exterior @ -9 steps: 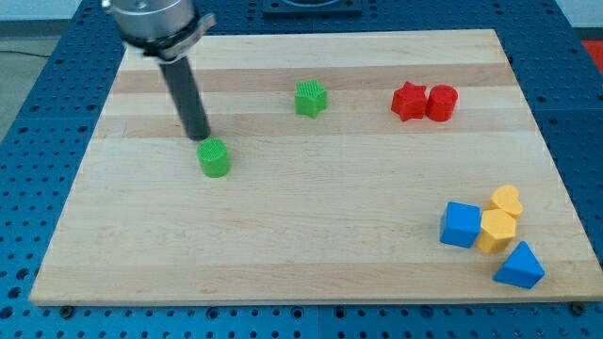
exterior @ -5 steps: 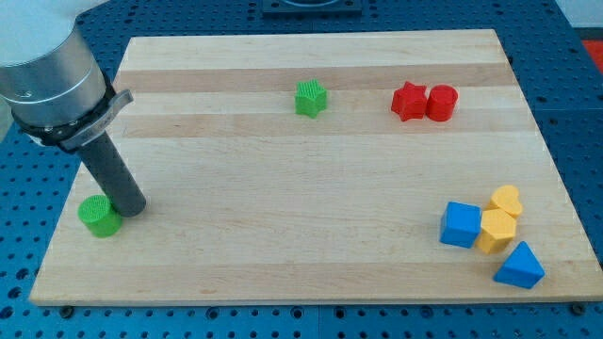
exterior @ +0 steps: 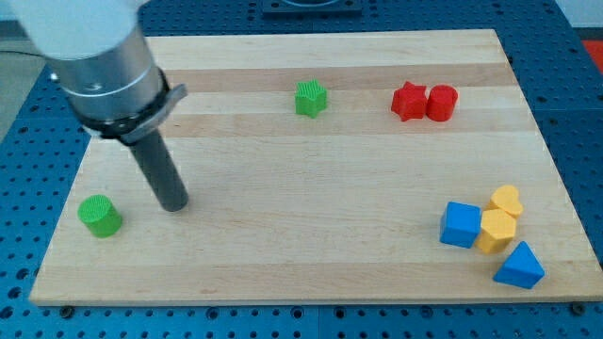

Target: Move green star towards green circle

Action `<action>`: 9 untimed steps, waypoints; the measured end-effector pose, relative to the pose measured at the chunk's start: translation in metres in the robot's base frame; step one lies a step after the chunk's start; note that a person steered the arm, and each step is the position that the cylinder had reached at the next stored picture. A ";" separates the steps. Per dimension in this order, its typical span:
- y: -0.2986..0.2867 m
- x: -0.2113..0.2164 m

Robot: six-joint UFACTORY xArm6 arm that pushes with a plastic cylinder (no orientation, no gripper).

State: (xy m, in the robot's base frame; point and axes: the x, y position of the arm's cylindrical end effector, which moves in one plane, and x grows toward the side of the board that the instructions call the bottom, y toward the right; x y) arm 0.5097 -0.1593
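The green star (exterior: pixel 310 98) sits near the top middle of the wooden board (exterior: pixel 311 235). The green circle (exterior: pixel 99 215) lies near the board's left edge, low in the view. My tip (exterior: pixel 174 204) rests on the board to the right of the green circle, a short gap apart from it. The tip is far to the lower left of the green star.
A red star (exterior: pixel 408 101) and a red circle (exterior: pixel 441 102) touch at the top right. At the lower right are a blue cube (exterior: pixel 461 224), a yellow block (exterior: pixel 497 230), a yellow heart-like block (exterior: pixel 506 200) and a blue triangle (exterior: pixel 519 266).
The green circle was pushed from the left middle down to near the left edge. My tip has since moved right and away from it. The green star has not moved.
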 end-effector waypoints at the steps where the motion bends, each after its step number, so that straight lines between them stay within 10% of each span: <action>1: 0.013 -0.005; 5: 0.233 -0.186; 6: 0.170 -0.205; 9: -0.016 -0.077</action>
